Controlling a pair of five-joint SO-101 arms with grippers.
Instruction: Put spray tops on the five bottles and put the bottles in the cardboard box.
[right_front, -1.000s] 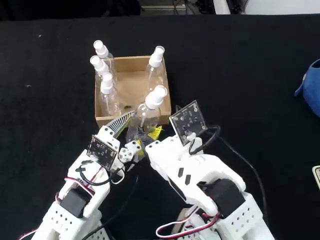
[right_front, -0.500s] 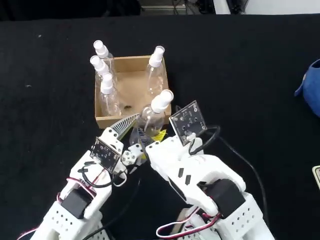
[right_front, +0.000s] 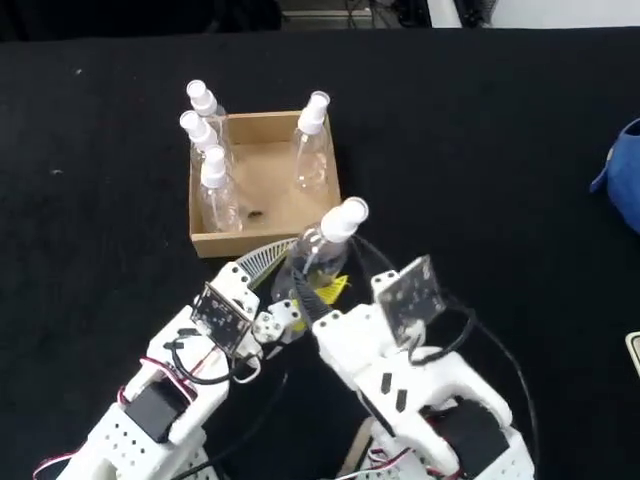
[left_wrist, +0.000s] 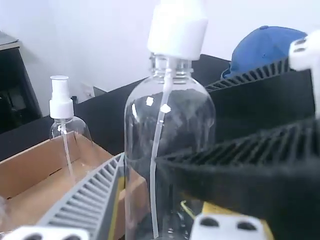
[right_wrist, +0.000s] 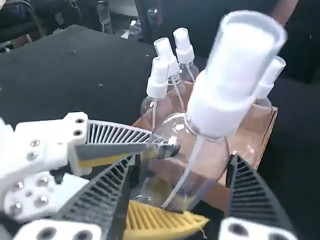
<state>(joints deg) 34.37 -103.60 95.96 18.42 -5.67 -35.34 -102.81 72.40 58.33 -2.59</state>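
Item: fifth bottle (right_front: 312, 258), clear, with its spray top (right_front: 347, 216) seated on the neck. Location: above the table (right_front: 480, 120), just outside the near wall of the cardboard box (right_front: 262, 165), toward that wall's 3 o'clock end. Attitude: tilted, the long axis running in the high view from a base at 7 o'clock to a top at 1 o'clock, so the top leans to the right of the box opening. Holders: the left hand (right_front: 300, 268) comes in from 7 o'clock and pinches the body, with a grey ribbed finger (left_wrist: 87, 202) on the box side and a yellow one opposite. The right hand (right_wrist: 182, 161) comes in from 5 o'clock, and its two black fingers (right_wrist: 107, 197) press on either flank of the same body. The left hand carries the load. Box contents: four bottles (right_front: 215, 185), all topped, three along the 9 o'clock wall and one at the far 3 o'clock corner. The middle and the near 3 o'clock corner of the floor are bare. Governing relation: that bare floor lies at 11 o'clock from the held bottle, close by, with the near wall between them. Judgement: the bottle must be lifted over the wall, carried toward 11 o'clock and stood upright. The left hand is on the box side and looks better placed to carry it. The lean of the top risks clipping the wall or the corner bottle.
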